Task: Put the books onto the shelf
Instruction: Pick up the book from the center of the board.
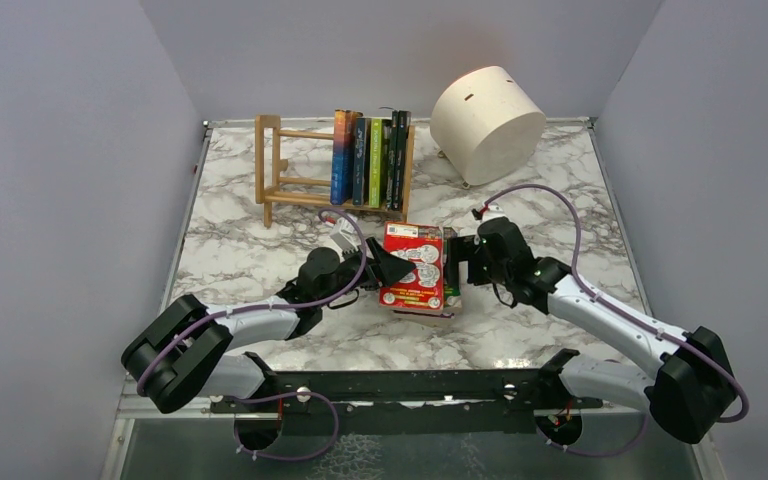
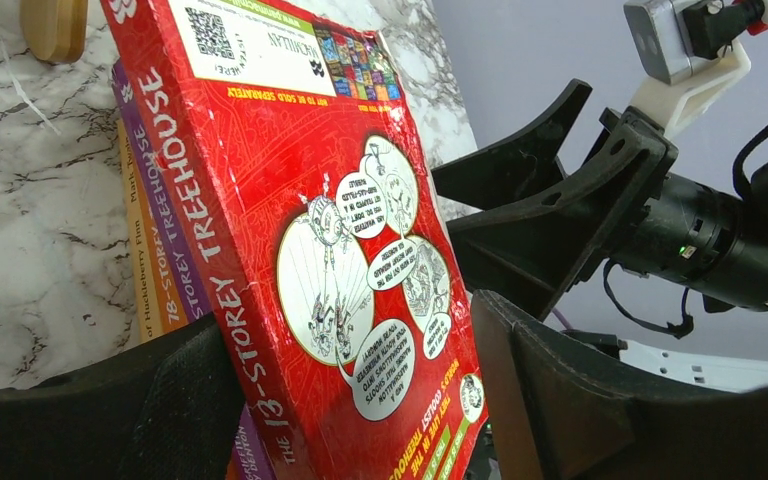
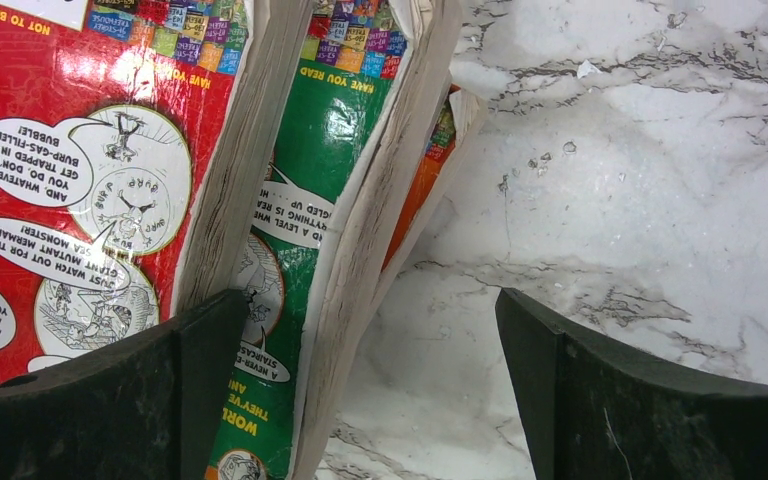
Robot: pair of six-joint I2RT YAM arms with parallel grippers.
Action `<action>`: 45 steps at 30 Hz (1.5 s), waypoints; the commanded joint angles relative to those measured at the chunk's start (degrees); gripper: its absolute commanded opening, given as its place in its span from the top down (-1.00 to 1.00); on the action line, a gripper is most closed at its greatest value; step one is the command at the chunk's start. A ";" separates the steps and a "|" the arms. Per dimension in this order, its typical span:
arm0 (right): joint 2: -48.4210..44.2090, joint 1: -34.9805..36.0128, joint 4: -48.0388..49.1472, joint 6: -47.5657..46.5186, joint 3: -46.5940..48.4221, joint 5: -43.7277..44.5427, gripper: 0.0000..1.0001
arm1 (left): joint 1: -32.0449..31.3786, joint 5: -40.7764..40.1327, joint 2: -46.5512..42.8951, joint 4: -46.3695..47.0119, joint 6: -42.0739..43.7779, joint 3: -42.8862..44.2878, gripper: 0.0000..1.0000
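Walls (image 1: pixel 60 150): plain pale lavender-grey panels closing in the left, back and right sides.
Table (image 1: pixel 250 215): white marble-patterned top with grey veins, thin metal edging.
Far right corner: cream cylindrical drum (image 1: pixel 487 122), tipped on its side.
Light: soft, even, faint shadows.

left pincer (image 1: pixel 385 267) opposite right pincer (image 1: pixel 457 263)

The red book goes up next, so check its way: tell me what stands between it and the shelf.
Nothing visible does. Only bare table lies between the red book and the shelf. Upright books fill the shelf's right half; its left half is free. The drum stands off to the right.
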 commanded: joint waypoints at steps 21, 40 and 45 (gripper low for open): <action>0.79 3.07 2.69 -0.16 3.28 0.07 -0.88 | -2.04 2.81 1.67 3.34 -0.10 3.45 0.30; -5.55 3.17 1.24 0.80 1.26 4.95 -0.89 | -2.17 -1.04 -12.68 -7.40 6.84 5.46 1.00; -7.45 3.17 1.19 1.15 0.27 6.07 -0.89 | -2.08 -11.51 -20.71 -24.45 17.99 14.35 1.00</action>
